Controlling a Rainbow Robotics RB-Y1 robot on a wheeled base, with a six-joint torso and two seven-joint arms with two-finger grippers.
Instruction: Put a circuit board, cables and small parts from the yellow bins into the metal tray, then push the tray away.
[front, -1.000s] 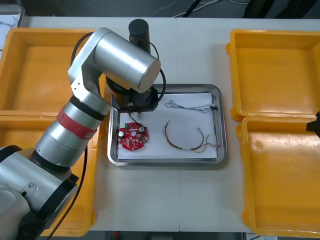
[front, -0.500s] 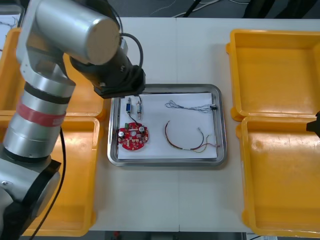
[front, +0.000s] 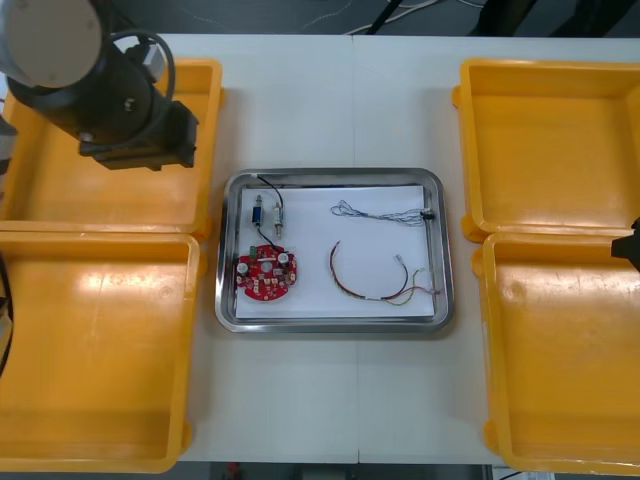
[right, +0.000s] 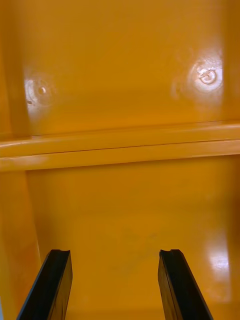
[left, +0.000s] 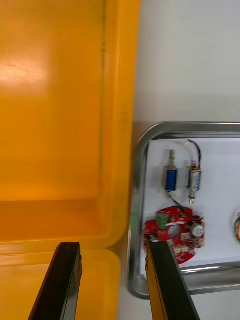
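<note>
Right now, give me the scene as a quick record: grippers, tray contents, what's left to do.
metal tray: mid-table, white inside
circuit board: in tray, near-left corner
small metal parts: two, in tray, just beyond the board
twisted cable: in tray, far right
red and yellow cable: in tray, near right
left gripper: open, empty, above far left yellow bin
right gripper: open, empty, above the rim where the right yellow bins meet
remaining: push the tray away
</note>
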